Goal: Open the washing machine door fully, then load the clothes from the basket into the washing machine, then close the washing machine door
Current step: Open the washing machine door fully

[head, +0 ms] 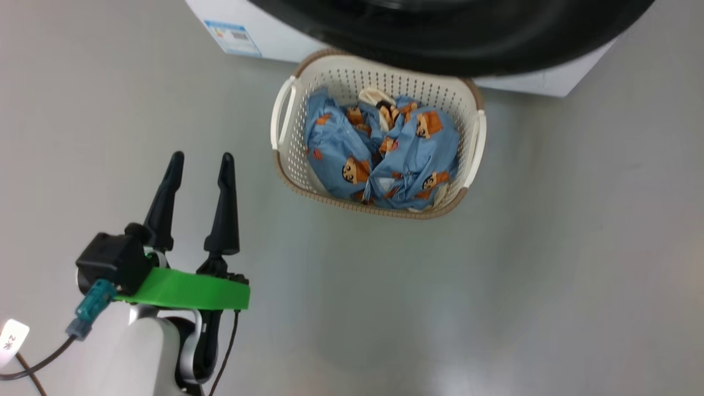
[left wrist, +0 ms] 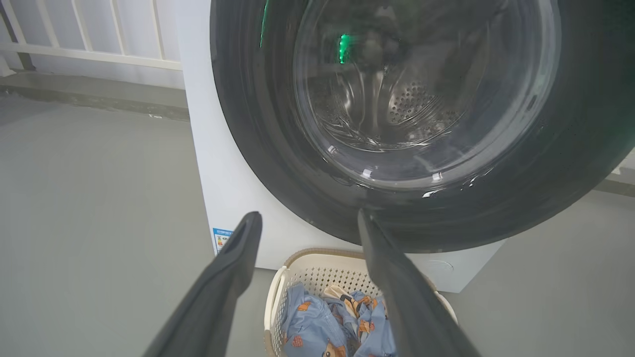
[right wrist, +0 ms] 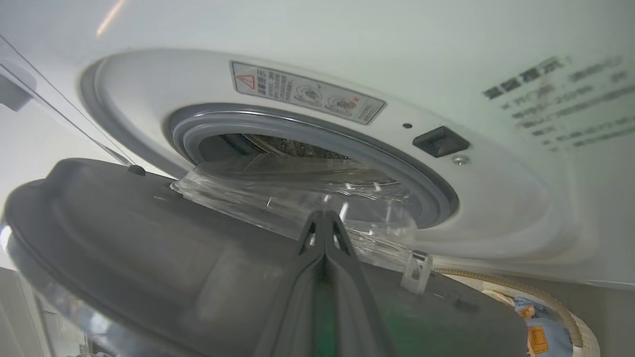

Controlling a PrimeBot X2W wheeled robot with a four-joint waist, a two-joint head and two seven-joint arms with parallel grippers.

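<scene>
Two long dark fingers of the left gripper (head: pixel 202 158) are spread wide with nothing between them, out in front of the big white front-loading washing machine (head: pixel 275 41). The large round door (left wrist: pixel 426 89) with a shiny black rim and clear glass bowl stands part way open. On the right gripper (right wrist: pixel 325 218) the fingers are pressed tight together, tips beside that glass bowl. Just in front of the washing machine, under the door, sits the small cream-white holey plastic basket (head: pixel 352 74), with the light blue cartoon-print clothes (head: pixel 385 154) inside.

The robot's left gripper (head: pixel 201 158) has two long, tapering black fingers (head: pixel 224 209) on a black block (head: pixel 110 258), a bright green curved band (head: pixel 187 290), a teal plug (head: pixel 91 305) with a dark cable (head: pixel 38 366), and a pale white forearm (head: pixel 143 352).
</scene>
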